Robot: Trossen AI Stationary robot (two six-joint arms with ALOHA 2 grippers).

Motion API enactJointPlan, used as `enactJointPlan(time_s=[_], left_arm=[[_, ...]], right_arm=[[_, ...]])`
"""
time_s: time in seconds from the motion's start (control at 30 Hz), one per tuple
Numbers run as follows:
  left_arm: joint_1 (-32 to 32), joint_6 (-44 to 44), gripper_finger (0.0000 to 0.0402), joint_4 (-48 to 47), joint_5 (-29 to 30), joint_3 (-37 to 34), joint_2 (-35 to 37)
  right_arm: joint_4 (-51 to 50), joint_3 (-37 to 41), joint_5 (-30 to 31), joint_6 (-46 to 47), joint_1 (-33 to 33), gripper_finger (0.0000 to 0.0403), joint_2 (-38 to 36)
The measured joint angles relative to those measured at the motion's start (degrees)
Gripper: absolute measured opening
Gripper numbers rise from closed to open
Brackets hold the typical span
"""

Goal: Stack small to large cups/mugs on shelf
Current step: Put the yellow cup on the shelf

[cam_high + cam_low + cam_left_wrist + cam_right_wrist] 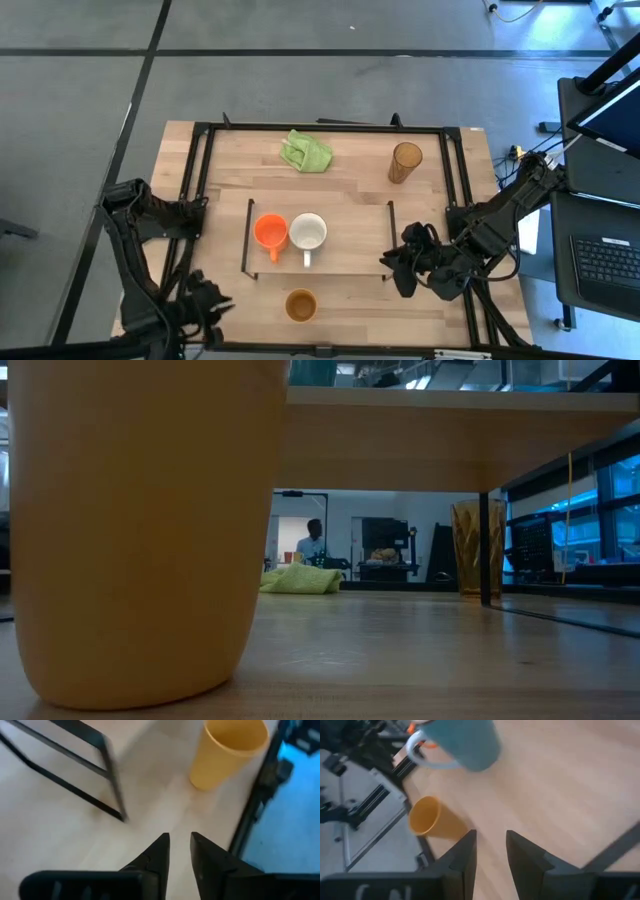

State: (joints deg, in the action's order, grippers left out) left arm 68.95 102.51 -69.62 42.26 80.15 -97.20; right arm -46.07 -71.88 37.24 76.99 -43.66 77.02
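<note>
The small orange ceramic mug and the white ceramic mug stand upright, touching or nearly touching, side by side on the low light wooden shelf board with thin black end frames, orange on the left, both handles pointing toward the near edge. The tan-brown plastic cup stands upright on the larger wooden tabletop, just off the near side of the shelf, mouth up, long axis vertical. The tall amber see-through tumbler stands upright at the far right, well apart from the shelf; a crumpled green cloth lies at the far centre. The left gripper hovers at the near left corner of the table with the tan-brown cup ahead of it; its jaws stand a narrow gap apart and hold nothing. The right gripper hovers near the right end frame of the shelf, jaws likewise narrowly parted and empty. Risk: the narrow jaw gap is unlikely to pass over the cup's wall or rim, so an approach without widening could push or topple the light cup. Risk: the cup widens toward its mouth, so a squeeze low on the wall may let it slip. Risk: either arm may catch the black end frame and shift the shelf with both mugs.
</note>
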Motion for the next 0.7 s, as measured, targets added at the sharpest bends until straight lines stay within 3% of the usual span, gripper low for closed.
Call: enactJointPlan(time_s=[0.33, 0.53, 0.7], left_arm=[[-0.61, -6.81, 0.011, 8.49, -1.59, 0.1, -0.54], [-3.13, -24.1, 0.0122, 23.35, -2.59, 0.1, -0.54], [-8.65, -41.05, 0.012, 25.99, -11.36, 1.2, -0.58]], right_arm=[[14.38, -0.02, -4.41, -5.28, -0.33, 0.0107, 5.71], [18.24, -0.02, -7.91, -4.56, -0.66, 0.0107, 9.24], [18.57, -0.02, -9.0, -3.78, -0.66, 0.0107, 10.09]])
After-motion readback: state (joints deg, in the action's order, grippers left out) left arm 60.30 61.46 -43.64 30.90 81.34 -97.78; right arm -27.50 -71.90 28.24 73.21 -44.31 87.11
